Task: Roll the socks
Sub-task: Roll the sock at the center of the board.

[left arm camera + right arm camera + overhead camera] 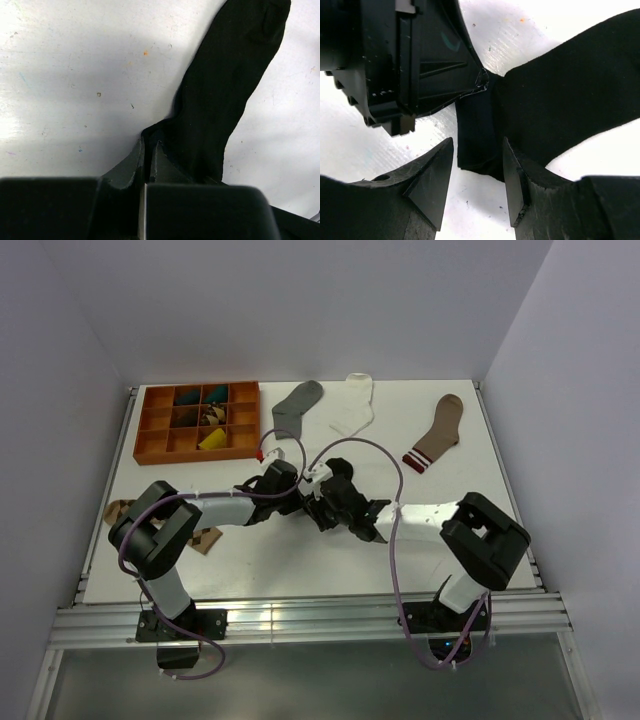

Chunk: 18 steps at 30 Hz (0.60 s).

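the plain black fabric sock (225, 90) lies stretched out on the white table (250, 560), in the middle of the workspace, right under the two wrists; the overhead view hides most of it behind the arms. it is not rolled. most of its length lies flat and open. only the end nearest the grippers looks doubled over into a short narrow fold, which i take to be the very start of a roll.

the left gripper (149, 147) has its fingers pressed together, pinching the edge of the black sock where that fold begins. the right gripper (477, 145) has its jaws apart, one on either side of the folded end. whether the pads touch the cloth i cannot tell, but they are not clamping it.

the short plain grey sock (298, 405) and the short plain white sock (353, 405) lie flat and unrolled side by side near the far edge of the table, well apart from both grippers. so, judging from how things lie, none of the three is finished: the black one is barely begun, and the other two are untouched.

the orange compartment tray (170, 456) at the far left holds a few small coloured bundles, too small to make out. a brown sock with a striped cuff (440, 430) lies far right, and a tan diamond-patterned sock (207, 540) peeks from under the left arm.
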{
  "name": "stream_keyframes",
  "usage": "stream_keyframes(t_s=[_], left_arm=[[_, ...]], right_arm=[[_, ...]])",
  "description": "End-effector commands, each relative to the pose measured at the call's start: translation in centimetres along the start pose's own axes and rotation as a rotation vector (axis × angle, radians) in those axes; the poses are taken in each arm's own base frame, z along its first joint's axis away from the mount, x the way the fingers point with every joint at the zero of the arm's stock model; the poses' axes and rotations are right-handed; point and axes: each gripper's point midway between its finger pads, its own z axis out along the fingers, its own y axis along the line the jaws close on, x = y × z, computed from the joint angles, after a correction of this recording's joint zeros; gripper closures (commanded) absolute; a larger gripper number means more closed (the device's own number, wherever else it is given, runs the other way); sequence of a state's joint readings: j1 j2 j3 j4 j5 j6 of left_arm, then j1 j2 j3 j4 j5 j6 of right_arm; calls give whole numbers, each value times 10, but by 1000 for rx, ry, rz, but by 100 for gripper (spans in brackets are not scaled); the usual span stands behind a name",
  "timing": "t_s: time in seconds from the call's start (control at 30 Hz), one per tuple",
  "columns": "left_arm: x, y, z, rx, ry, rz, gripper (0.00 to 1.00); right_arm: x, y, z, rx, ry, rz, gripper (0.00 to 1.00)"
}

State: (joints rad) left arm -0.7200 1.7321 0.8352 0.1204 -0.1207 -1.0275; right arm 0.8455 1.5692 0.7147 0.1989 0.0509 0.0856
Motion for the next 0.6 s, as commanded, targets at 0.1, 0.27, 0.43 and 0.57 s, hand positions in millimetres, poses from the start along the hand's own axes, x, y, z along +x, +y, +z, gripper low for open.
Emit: stream_keyframes(t_s=[0.1,0.27,0.43,0.57], left_arm=[[9,4,2,-33,41,66,100],[11,5,2,-36,50,70,100],[11,5,3,-40,53,69,100],[11,4,2,-35,53,67,100]], right_arm=[[-12,3,11,93,-18,-157,49],[-2,10,15,110,-5,-205,50],[0,20,14,107,-15,-240,50],[6,23,16,102,-4,-235,60]])
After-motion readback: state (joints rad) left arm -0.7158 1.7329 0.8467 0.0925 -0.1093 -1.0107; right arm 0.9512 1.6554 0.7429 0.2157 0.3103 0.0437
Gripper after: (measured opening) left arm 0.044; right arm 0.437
